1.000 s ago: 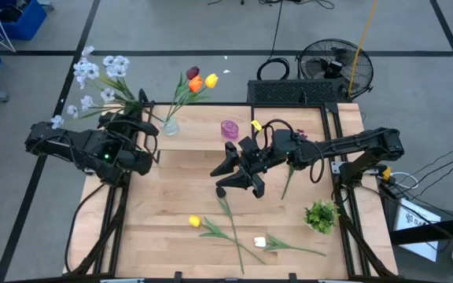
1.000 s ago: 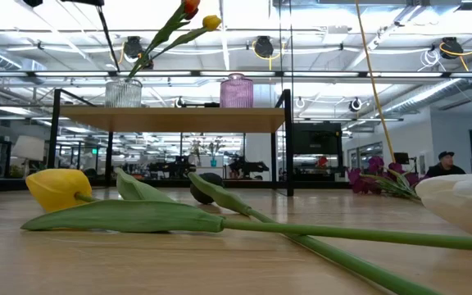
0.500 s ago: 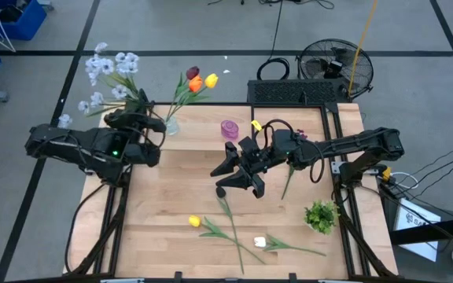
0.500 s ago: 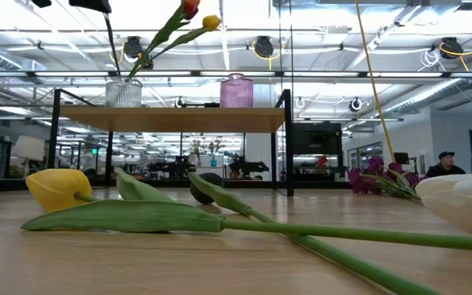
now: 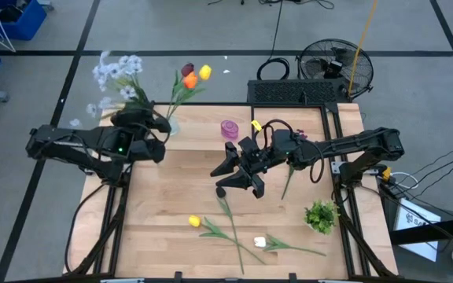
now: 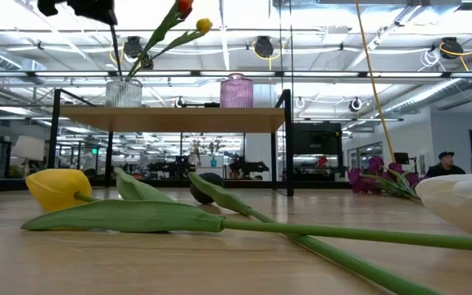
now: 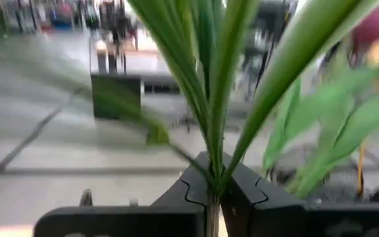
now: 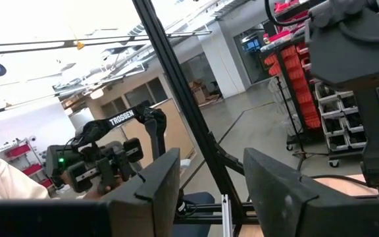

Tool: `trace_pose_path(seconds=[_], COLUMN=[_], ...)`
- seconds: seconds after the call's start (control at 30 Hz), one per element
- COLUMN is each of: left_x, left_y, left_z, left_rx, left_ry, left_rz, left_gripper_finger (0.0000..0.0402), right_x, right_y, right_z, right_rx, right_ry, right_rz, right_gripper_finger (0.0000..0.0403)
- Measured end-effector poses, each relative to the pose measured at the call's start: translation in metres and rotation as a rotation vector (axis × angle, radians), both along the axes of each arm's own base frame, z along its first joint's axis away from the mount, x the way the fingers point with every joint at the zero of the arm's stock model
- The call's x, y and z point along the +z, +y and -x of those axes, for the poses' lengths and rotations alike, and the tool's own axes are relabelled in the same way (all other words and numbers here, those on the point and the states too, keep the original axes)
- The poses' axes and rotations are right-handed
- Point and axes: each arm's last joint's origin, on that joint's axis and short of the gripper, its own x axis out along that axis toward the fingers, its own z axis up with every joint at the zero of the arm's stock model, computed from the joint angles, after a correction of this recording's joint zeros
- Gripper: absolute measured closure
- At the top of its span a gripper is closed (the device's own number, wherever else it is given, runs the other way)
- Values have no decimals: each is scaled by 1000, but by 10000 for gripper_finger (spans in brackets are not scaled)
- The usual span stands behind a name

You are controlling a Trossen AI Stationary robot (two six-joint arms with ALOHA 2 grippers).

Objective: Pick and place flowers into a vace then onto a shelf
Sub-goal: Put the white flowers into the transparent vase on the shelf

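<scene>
Since the earlier frame, the pale blue-white spray has been swung toward the clear vase on the shelf, where tulips stand. Its stems are pinched between the left gripper fingers. Mid-table, the right gripper is held with fingers spread. A yellow tulip and white tulip are left lying on the table.

left gripper: stems pinched, blooms cut off by frame edge | clear vase: partly hidden under arm and leaves in high view | white tulip: cropped at right edge in low view | left wrist background: kinda blurry
</scene>
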Motion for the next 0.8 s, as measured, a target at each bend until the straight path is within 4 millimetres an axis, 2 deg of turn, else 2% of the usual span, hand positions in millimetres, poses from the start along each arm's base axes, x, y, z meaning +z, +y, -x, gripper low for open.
trace_pose_path(seconds=[0.17,0.33,0.57,0.8], left_x=[-5,-7,-4,-5], left_y=[9,14,24,40], left_z=[-4,-10,-21,-23], left_rx=[-5,-11,-122,-176], left_ry=[37,118,207,247], left_rz=[109,113,192,271], left_gripper_finger=[367,365,364,357], right_x=[0,0,0,0], right_y=[0,0,0,0], right_z=[0,0,0,0], right_rx=[0,0,-1,-2], right_ry=[0,0,-3,-5], right_rz=[0,0,7,11], right_gripper_finger=[242,241,243,244])
